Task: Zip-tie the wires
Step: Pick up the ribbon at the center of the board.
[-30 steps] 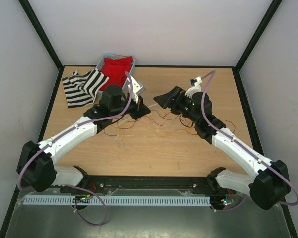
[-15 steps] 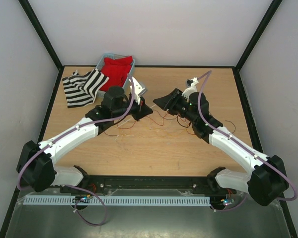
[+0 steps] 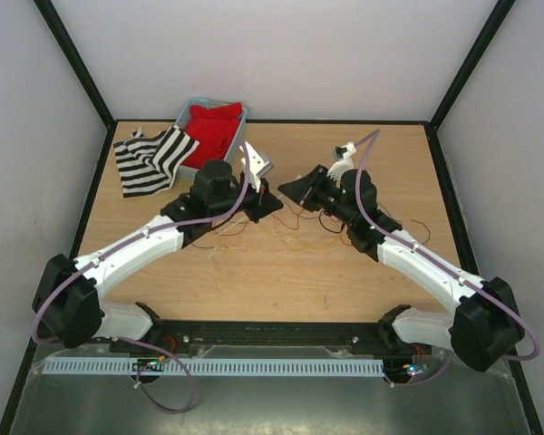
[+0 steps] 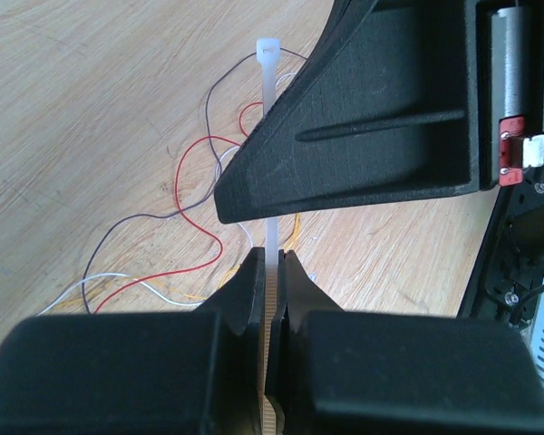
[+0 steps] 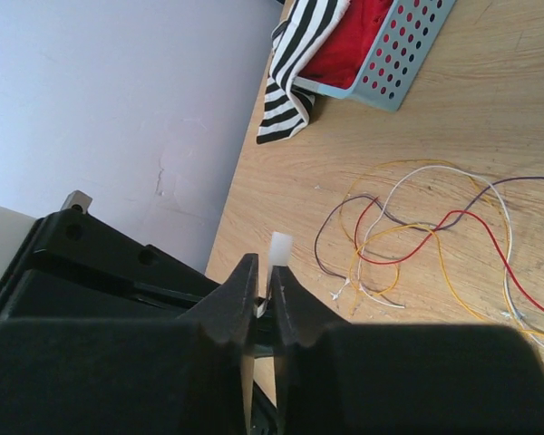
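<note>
A whitish zip tie (image 4: pixel 267 63) runs straight up out of my left gripper (image 4: pixel 272 258), which is shut on its ribbed strip. My right gripper (image 5: pixel 266 272) is shut on the same zip tie (image 5: pixel 278 246) just below its square head. From the left wrist view, the right gripper's black finger (image 4: pixel 363 136) crosses over the strip. In the top view both grippers meet at mid-table, left gripper (image 3: pixel 270 201) and right gripper (image 3: pixel 288 188) tip to tip. The wires (image 3: pixel 295 222) lie loose on the wood below them, with red, orange, brown and pale loops (image 5: pixel 417 236) spreading out (image 4: pixel 195 217).
A pale blue perforated basket (image 3: pixel 187 109) holding a red cloth (image 3: pixel 213 127) stands at the back left, and a black-and-white striped cloth (image 3: pixel 150 159) lies beside it. A few wire strands reach towards the right edge (image 3: pixel 419 227). The black frame rail (image 3: pixel 254 333) runs along the near edge.
The right gripper's jaws have closed from wide open onto the zip tie's head end while sliding slightly left. The left arm has shifted a little right, still holding the strip.
</note>
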Controlling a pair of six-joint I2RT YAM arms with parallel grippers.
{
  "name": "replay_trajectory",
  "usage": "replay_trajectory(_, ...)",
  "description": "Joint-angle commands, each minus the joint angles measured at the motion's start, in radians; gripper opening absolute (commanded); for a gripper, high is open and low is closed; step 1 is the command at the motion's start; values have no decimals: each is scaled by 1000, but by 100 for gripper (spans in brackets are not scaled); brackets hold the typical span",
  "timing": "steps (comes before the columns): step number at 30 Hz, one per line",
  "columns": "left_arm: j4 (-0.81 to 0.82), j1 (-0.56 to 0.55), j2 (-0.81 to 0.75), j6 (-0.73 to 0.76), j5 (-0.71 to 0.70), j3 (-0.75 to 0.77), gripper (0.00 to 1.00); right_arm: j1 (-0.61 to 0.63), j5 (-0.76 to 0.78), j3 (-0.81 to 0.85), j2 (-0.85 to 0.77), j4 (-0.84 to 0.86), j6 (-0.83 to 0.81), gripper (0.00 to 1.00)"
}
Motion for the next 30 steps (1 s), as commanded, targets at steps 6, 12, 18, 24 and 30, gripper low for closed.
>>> replay_trajectory(6,36,-12,11,-41,18,20,5,3,3,2,8,87,-112,0)
replay_trajectory(12,17,32,-44,-78,122,18,60,-89,-219,48,58,136,-244,0)
replay_trajectory(18,1,172,-131,-188,296,2,76,-152,-450,84,93,115,-436,0)
replay_trajectory(24,27,262,-174,-308,367,30,77,-138,-735,71,117,233,-481,0)
replay_trajectory(30,92,263,-135,-434,432,73,72,-12,-818,108,123,172,-665,0)
